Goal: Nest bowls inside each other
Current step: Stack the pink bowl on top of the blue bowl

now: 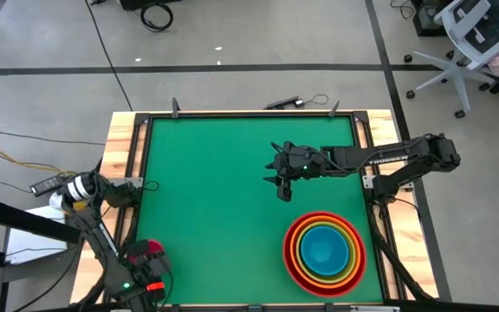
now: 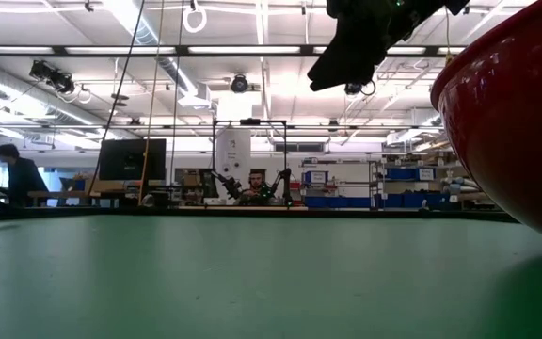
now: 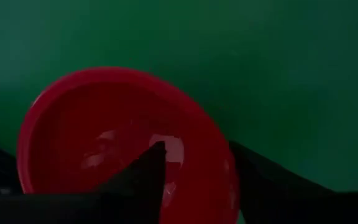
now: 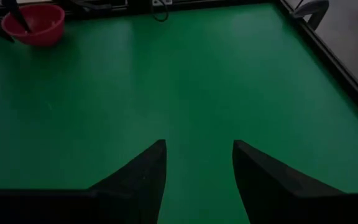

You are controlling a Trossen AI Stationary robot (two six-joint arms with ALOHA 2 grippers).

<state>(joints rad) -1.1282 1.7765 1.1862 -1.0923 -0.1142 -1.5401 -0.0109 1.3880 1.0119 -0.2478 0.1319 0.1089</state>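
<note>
1. Bowls: red bowl (image 1: 294, 260), orange bowl (image 1: 302, 232), yellow-green bowl (image 1: 351, 250) and blue bowl (image 1: 325, 250) sit nested, near right on the worktop (image 1: 215, 191).
2. Pink bowl (image 1: 148, 252) remains near left, un-nested; left hand (image 1: 145, 270) straddles its rim, released.
3. Right hand (image 1: 281, 173) hovers mid-worktop, released, empty.

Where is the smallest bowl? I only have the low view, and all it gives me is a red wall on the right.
Observer: The pink bowl sits alone on the table, in the corner at the bottom left of the high view.
Operator: So what is the red thing?
Observer: That is the red bowl. It holds the orange bowl, the yellow-green bowl and the blue bowl, nested in that order.
Operator: Is the left hand on the pink one?
Observer: The left hand is open, with one finger inside the bowl and the other outside its rim.
</note>
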